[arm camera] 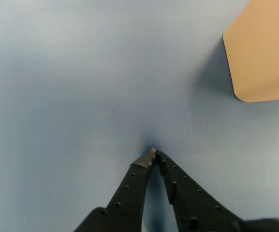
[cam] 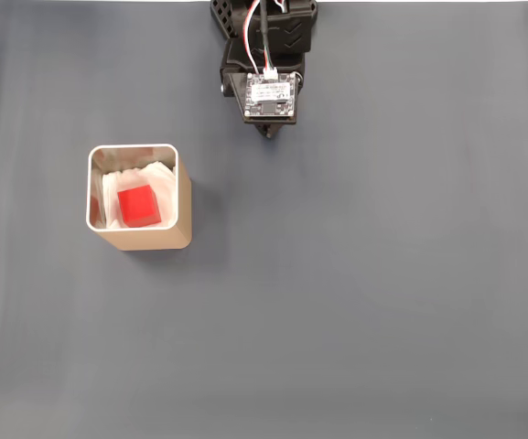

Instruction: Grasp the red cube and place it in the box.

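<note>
My gripper (arm camera: 154, 153): clenched, the two black fingers meeting at their tips with nothing between them; the wrist view shows only a thin dark slit further back between the fingers.
What it touches: nothing that I can see; the tips point at bare mat, and I cannot tell whether they rest on it or hang just above.
My arm (cam: 265, 64): at the top edge of the fixed view, folded in close, a small circuit board with wires on top of it.
Red cube (cam: 139, 205): inside the box, lying on the white lining, roughly centred, slightly toward the lower edge.
Cube's facing: one flat face up, its sides nearly square to the box walls; being a cube, it shows no long axis.
Box (cam: 177, 197): upright on the mat, mouth up, to the left of and below my arm in the fixed view, well apart from my gripper; in the wrist view one tan wall fills the upper right corner.
Mat (cam: 382, 274): plain dark grey-blue.
</note>
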